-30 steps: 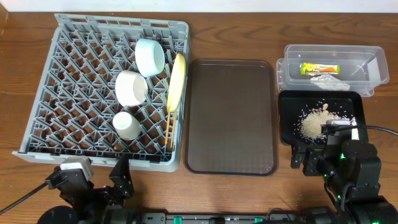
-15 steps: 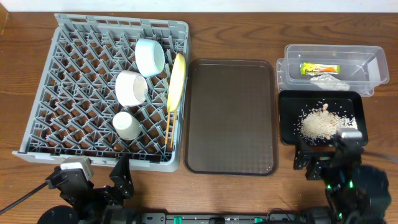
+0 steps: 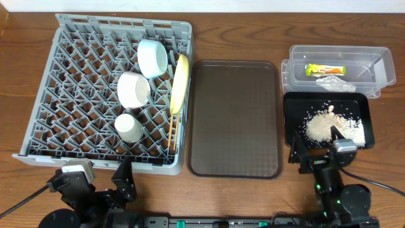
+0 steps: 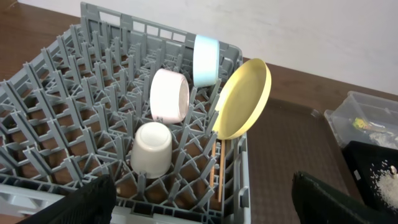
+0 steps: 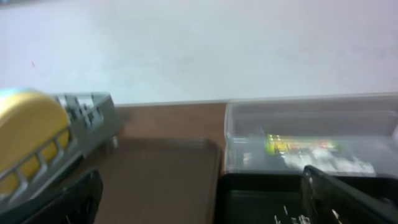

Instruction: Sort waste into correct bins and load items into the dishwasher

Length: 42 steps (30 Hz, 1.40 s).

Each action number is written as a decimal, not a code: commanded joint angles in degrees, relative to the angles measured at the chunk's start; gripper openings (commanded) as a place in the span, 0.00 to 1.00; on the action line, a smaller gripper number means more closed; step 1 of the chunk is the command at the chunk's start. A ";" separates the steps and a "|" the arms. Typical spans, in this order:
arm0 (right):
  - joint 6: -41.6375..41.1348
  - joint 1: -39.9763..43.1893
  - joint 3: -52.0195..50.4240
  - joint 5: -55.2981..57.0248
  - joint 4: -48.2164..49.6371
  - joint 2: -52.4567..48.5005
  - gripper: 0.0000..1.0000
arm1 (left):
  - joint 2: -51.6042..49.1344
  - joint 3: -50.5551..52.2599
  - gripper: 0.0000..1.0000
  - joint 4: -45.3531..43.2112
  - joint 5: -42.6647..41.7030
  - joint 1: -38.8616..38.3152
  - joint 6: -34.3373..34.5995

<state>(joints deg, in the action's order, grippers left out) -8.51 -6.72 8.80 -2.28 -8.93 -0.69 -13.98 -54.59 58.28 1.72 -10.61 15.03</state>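
Note:
The grey dish rack (image 3: 120,21) holds a light blue bowl (image 3: 152,58), a pink-white bowl (image 3: 133,89), a white cup (image 3: 128,127), an upright yellow plate (image 3: 181,82) and two chopsticks (image 3: 173,132). The clear tub (image 3: 380,63) holds the green-and-orange wrapper (image 3: 324,69) and the white paper scrap (image 3: 335,83). Rice scraps (image 3: 326,126) lie in the black tray (image 3: 291,120). My left gripper (image 3: 95,179) is open and empty at the rack's front edge. My right gripper (image 3: 316,155) is open and empty at the black tray's front edge.
A flat brown serving tray (image 3: 235,118) lies between the rack and the bins, with nothing on it. In the left wrist view the plate (image 4: 242,99) leans at the rack's right side. In the right wrist view the tub (image 5: 311,124) is blurred ahead.
My right arm has drawn back toward the table's front edge and shifted left. The left arm and all objects have not moved.

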 commanded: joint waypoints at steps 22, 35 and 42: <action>0.42 -0.85 -8.48 -0.76 4.87 0.02 0.99 | 0.26 0.26 0.91 -0.09 0.48 -0.20 -0.09; 0.44 -0.85 -8.48 -0.76 4.85 -0.02 0.99 | 0.26 0.26 0.91 -0.09 0.48 -0.20 -0.09; 0.42 -0.85 -8.48 -0.76 4.85 -0.02 0.99 | 0.28 0.28 0.91 0.83 1.38 -0.17 -1.40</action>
<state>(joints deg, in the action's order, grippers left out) -8.51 -6.72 0.40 -3.01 -3.84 -0.73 -13.98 -54.59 58.28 1.74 -10.61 15.00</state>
